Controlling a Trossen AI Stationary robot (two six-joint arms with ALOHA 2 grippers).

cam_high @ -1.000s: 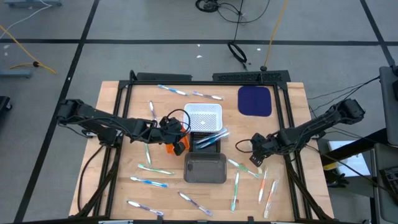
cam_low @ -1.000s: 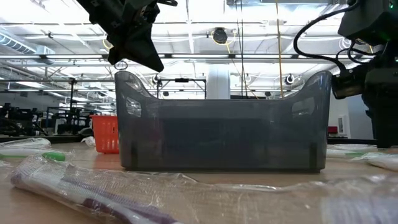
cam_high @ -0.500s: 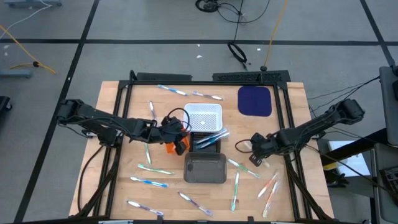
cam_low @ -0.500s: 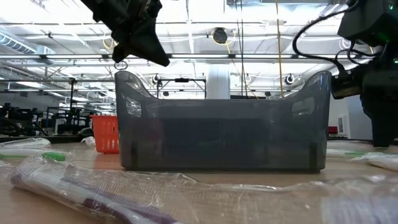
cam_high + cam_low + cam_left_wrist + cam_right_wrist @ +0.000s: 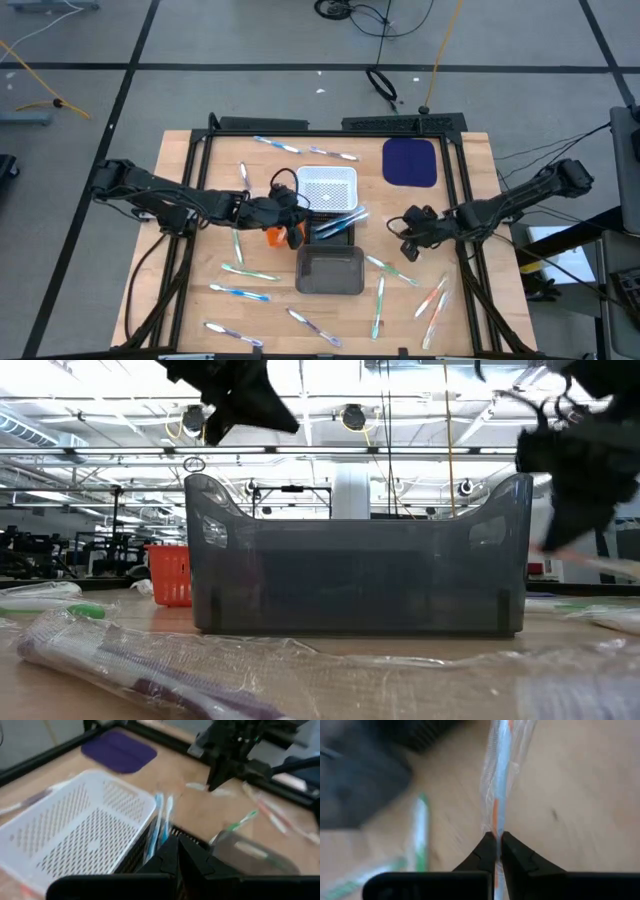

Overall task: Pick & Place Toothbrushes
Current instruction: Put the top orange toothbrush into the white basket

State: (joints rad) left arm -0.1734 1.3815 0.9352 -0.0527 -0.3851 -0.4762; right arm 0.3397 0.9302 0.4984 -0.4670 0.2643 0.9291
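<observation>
right claw (image 5: 496, 840) | clamps wrapped orange toothbrush (image 5: 498, 785) | between tips

Robotics lab: ceiling trusses (image 5: 400, 450), floor cables (image 5: 385, 82).

A pale, matt wooden desk (image 5: 190, 150) with visible grain, edged by a black metal frame (image 5: 330, 126). At its centre sits a white perforated plastic basket (image 5: 330, 187); just at 6 o'clock of it, a smoky translucent plastic bin (image 5: 330, 271) with a smooth, slightly glossy wall. At 2 o'clock lies a dark blue matt pad (image 5: 410, 162). Scattered plastic toothbrushes (image 5: 238, 292) lie in crinkled, shiny clear wrappers. The right gripper (image 5: 495, 845) is matt black plastic.
</observation>
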